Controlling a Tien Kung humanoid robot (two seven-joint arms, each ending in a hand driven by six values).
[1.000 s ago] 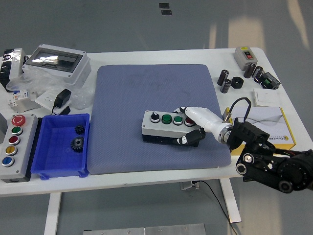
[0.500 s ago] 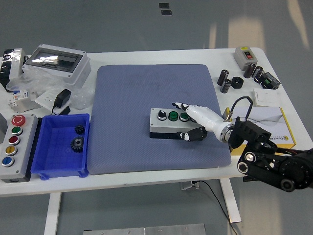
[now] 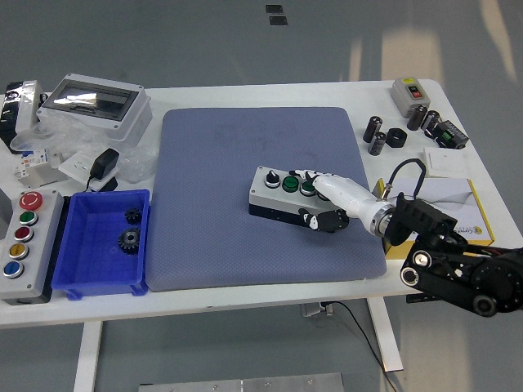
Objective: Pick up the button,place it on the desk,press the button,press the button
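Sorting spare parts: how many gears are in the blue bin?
2. One small gear sits near the bin's far side; a larger gear lies just nearer the front. None seem hidden.

three button boxes [image 3: 290, 194], two gears [image 3: 129, 238], one tray [image 3: 82, 245]

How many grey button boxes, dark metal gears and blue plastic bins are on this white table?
Grey button boxes: 3 (one on the pad under the right hand, a long one at the left edge, a small one far right)
Dark metal gears: 2
Blue plastic bins: 1
Total: 6
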